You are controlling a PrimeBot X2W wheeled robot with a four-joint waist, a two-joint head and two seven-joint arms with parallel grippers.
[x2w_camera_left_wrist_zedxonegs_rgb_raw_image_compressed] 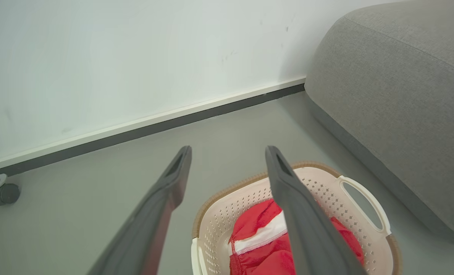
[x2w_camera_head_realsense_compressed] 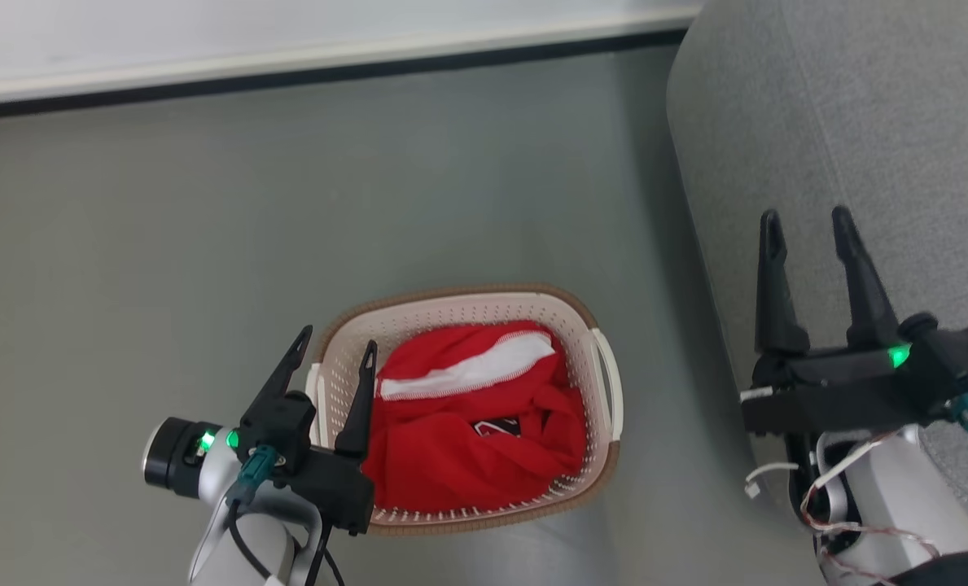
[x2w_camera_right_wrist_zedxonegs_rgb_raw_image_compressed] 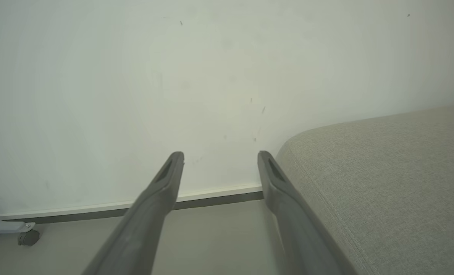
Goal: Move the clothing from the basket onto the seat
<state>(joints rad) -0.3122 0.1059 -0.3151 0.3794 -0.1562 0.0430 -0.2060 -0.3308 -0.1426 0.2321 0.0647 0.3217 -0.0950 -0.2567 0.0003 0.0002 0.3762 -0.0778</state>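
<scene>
Head view: left gripper (x2w_camera_head_realsense_compressed: 339, 338) and right gripper (x2w_camera_head_realsense_compressed: 804, 214) gape empty; one basket (x2w_camera_head_realsense_compressed: 467, 290) holds heaped red clothing (x2w_camera_head_realsense_compressed: 443, 448), left of one seat (x2w_camera_head_realsense_compressed: 858, 122).

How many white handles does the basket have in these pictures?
2. One handle sits on the basket side toward the seat; the other handle is opposite, partly behind the left pincer.

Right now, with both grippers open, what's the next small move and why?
Probably shift the left gripper right and down onto the clothing. Its open fingers hang empty over the left rim of the basket, and the red fabric lies inside it. The right gripper, open over the seat, sits farther away.
</scene>
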